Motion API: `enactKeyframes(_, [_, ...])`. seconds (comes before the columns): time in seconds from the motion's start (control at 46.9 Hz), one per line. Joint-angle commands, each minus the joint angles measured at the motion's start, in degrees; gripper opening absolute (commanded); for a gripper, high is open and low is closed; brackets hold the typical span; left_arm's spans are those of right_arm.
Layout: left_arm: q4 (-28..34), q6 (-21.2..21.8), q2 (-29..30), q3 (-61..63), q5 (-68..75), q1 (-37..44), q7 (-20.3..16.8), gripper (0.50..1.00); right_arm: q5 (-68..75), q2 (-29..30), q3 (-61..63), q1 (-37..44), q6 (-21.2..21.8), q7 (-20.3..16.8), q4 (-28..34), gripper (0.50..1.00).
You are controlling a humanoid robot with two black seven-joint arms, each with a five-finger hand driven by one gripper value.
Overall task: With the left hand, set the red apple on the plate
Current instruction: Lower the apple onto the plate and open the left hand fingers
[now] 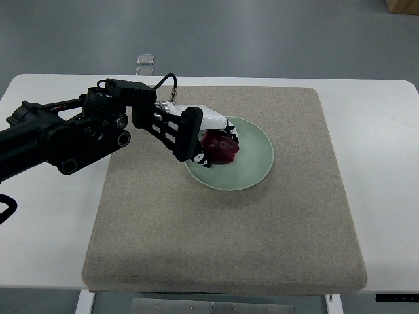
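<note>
A dark red apple [221, 149] rests on the pale green plate [255, 157] in the middle of the beige mat. My left hand [211, 139] comes in from the left and is over the plate's left part. Its fingers [230, 129] are curled around the apple's top and left side, still gripping it. The apple's left side is hidden by the hand.
The beige mat [222, 229] covers most of the white table [380, 163]. A small clear object [145, 59] sits at the table's far edge. My black left arm [65, 134] lies across the mat's left edge.
</note>
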Motion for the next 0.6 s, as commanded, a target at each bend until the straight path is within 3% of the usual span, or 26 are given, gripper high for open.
enactKeyframes(0.0, [0.00,0.00,0.02,0.00,-0.16,0.14,-0.09,0.602,0.00,0.00,0.02,0.00,0.00,0.00,0.00,0.964])
enactKeyframes(0.043, [0.00,0.00,0.02,0.00,-0.34,0.14,-0.09,0.660,0.00,0.00,0.02,0.00,0.00,0.00,0.00,0.964])
enactKeyframes(0.235, [0.00,0.00,-0.07,0.09,-0.43,0.14,-0.09,0.664,0.00,0.00,-0.07,0.00,0.00,0.00,0.00,0.964])
enactKeyframes(0.341, [0.09,0.00,0.02,0.09,-0.43,0.14,-0.09,0.726,0.00,0.00,0.02,0.00,0.00,0.00,0.00,0.964])
enactKeyframes(0.512, [0.00,0.00,-0.07,0.09,-0.60,0.06,-0.09,0.739,0.00,0.00,0.02,0.00,0.00,0.00,0.00,0.964])
enactKeyframes(0.576, [0.00,0.00,-0.07,0.09,-0.69,-0.03,-0.09,0.773,0.00,0.00,-0.07,0.00,0.00,0.00,0.00,0.964])
